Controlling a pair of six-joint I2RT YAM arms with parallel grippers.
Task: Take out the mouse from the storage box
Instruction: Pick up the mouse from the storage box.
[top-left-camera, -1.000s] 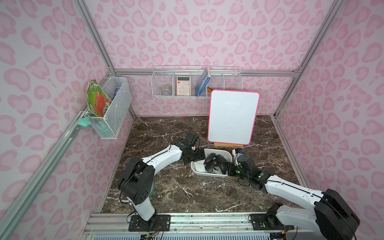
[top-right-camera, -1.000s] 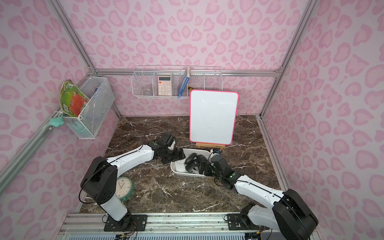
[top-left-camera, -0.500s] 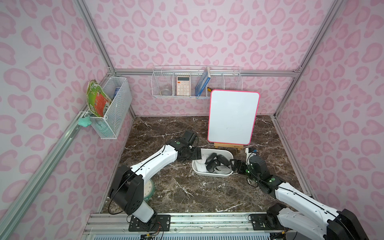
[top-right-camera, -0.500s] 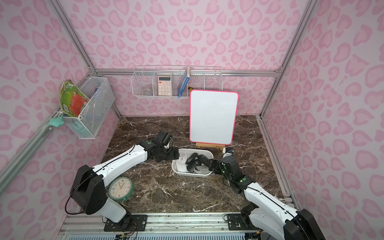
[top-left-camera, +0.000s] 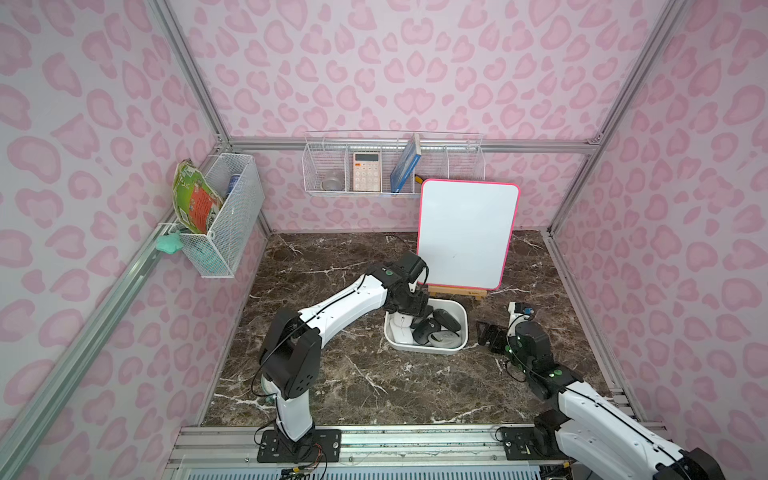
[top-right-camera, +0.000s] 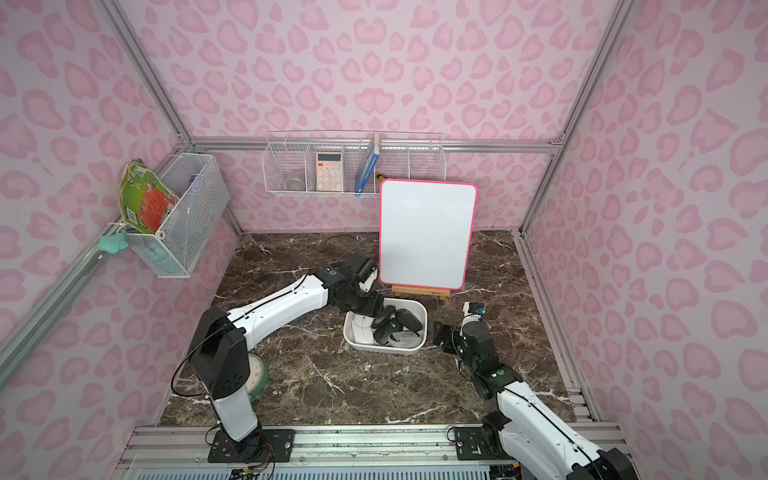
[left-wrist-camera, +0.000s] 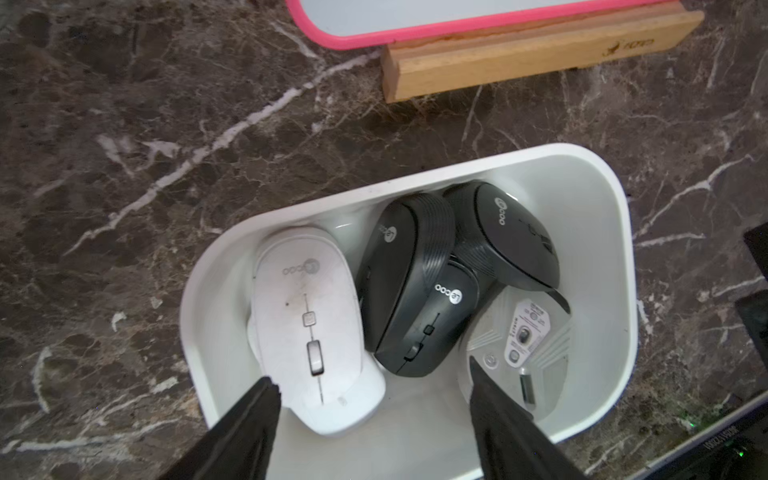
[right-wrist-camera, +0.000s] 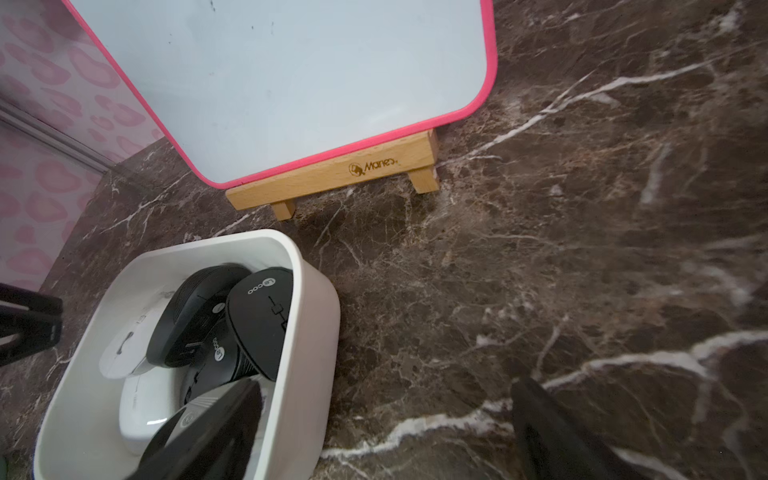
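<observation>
White mouse (left-wrist-camera: 307, 324) in storage box (left-wrist-camera: 622, 232) lies between spread left end effector (left-wrist-camera: 372, 382) fingers (nothing gripped).

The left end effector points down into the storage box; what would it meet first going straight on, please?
Probably the white mouse, whose end lies between the left end effector's fingers; depth is unclear, so possibly the storage box floor beside it.
</observation>
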